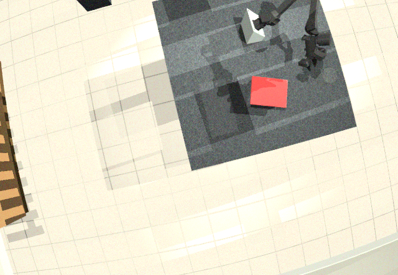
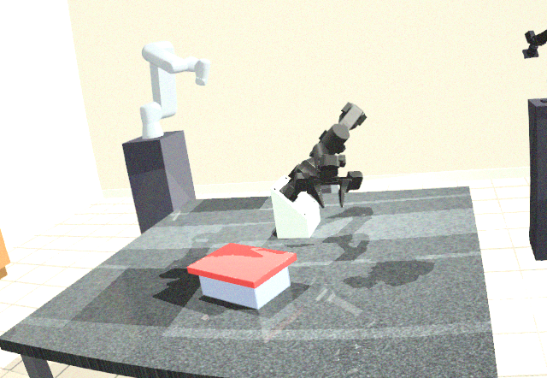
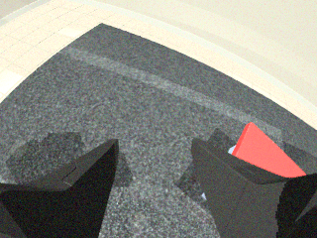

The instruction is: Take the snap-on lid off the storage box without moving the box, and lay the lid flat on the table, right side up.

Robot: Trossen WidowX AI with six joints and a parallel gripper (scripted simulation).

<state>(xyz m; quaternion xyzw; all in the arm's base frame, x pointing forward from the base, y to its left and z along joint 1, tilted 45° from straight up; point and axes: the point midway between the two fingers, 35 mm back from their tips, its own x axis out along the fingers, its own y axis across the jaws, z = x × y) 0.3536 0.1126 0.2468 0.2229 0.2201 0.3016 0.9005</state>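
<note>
The red lid [image 1: 268, 96] [image 2: 238, 265] [image 3: 267, 155] sits flat on top of the pale blue storage box [image 2: 273, 286] [image 3: 231, 149], covering its top. The box stands on the dark table [image 1: 308, 117] [image 2: 397, 316]. My gripper [image 1: 311, 66] [image 2: 332, 206] [image 3: 155, 145] is open, its fingers part way apart with nothing between them. It hangs above the table, pointing down, apart from the box and lid. In the wrist view the lid is at the right, partly hidden behind the right finger, which also hides most of the box.
My arm is mounted on a white sloped block [image 1: 249, 32] [image 2: 291, 223] behind the box. A white robot arm [image 2: 163, 86] on a dark pedestal [image 2: 152, 180] stands beyond the table. Another dark pedestal [image 2: 539, 180] is at the right. An orange object [image 1: 7, 175] is at the far left.
</note>
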